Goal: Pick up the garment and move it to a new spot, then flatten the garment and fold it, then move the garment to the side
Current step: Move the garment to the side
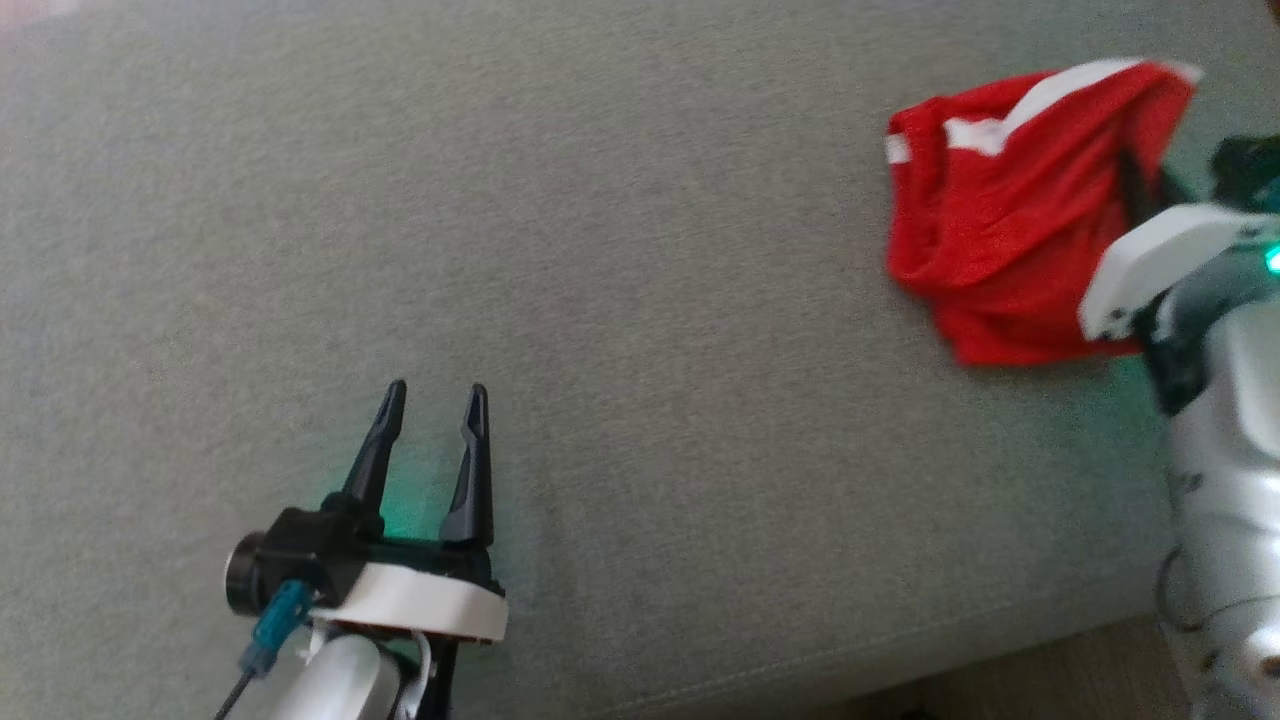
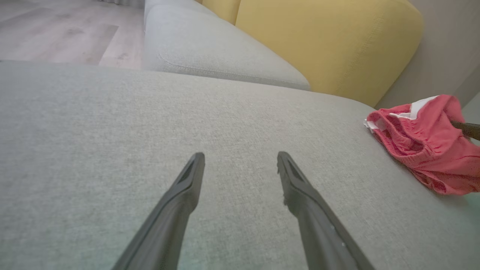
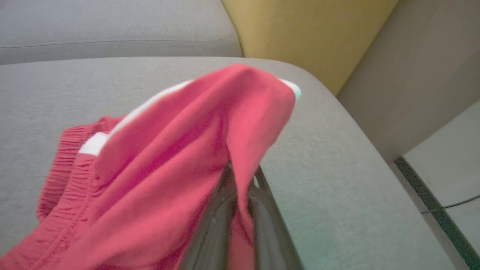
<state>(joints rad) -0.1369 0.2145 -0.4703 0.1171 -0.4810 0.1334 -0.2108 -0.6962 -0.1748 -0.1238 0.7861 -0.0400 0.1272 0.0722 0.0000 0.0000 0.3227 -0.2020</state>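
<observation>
Right wrist view: garment (image 3: 161, 161) in pincer (image 3: 243, 176)

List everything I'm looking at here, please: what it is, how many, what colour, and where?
garment: one, red with white stripe, bunched on the sofa at the robot's right
sofa: one, grey, under everything
cushion: at least one, yellow, at the sofa's back
floor: pale wood, beyond the sofa
left fingers: two, dark, apart, over bare sofa, holding nothing
right fingers: two, dark, shut on a fold of the garment
</observation>
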